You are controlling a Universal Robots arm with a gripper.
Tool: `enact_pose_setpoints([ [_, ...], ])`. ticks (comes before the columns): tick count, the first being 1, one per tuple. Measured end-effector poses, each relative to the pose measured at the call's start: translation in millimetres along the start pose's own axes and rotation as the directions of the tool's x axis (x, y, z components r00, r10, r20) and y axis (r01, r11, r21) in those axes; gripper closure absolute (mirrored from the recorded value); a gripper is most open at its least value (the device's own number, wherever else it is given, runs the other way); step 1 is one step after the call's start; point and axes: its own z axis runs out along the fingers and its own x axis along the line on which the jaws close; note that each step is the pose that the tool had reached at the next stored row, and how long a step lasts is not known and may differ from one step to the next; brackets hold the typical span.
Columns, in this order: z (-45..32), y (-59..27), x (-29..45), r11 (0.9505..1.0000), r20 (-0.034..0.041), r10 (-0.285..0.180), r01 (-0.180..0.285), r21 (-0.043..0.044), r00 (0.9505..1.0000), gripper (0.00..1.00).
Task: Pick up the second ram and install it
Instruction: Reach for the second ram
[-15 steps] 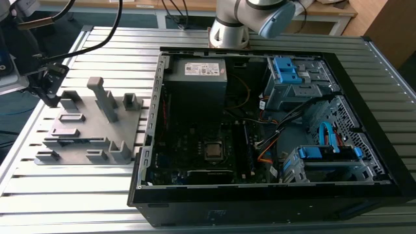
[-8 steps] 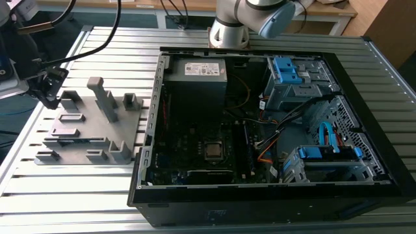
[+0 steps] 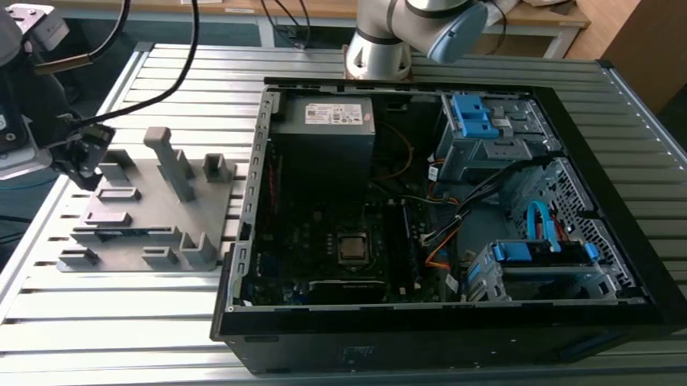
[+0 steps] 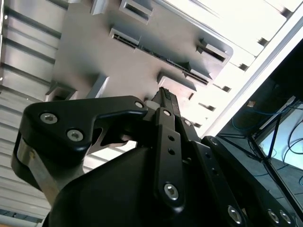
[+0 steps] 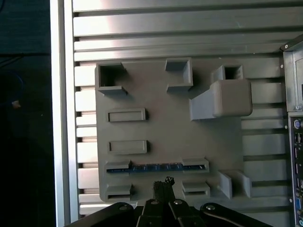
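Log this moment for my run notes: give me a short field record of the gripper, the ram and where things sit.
fixture plate: grey, on the slatted table, at the exterior view's left of the computer case
second ram: standing on edge in the plate's long slot
gripper: shut, holding nothing, poised over the plate beside the second ram
computer case: open, motherboard exposed

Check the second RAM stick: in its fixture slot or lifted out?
In. The thin dark circuit-board strip lies seated between two holders of the grey plastic fixture plate, in the first wrist view.
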Motion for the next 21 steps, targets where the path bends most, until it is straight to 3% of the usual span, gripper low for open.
enact_pose_setpoints([
  [14, 23.7, -1.1, -8.3, 1.0000, -0.0007, -0.003, 0.003, 0.0029, 1.0000, 0.90],
  [21, 30.6, -1.3, -9.2, 1.0000, -0.0010, -0.004, 0.004, 0.0037, 1.0000, 0.90],
])
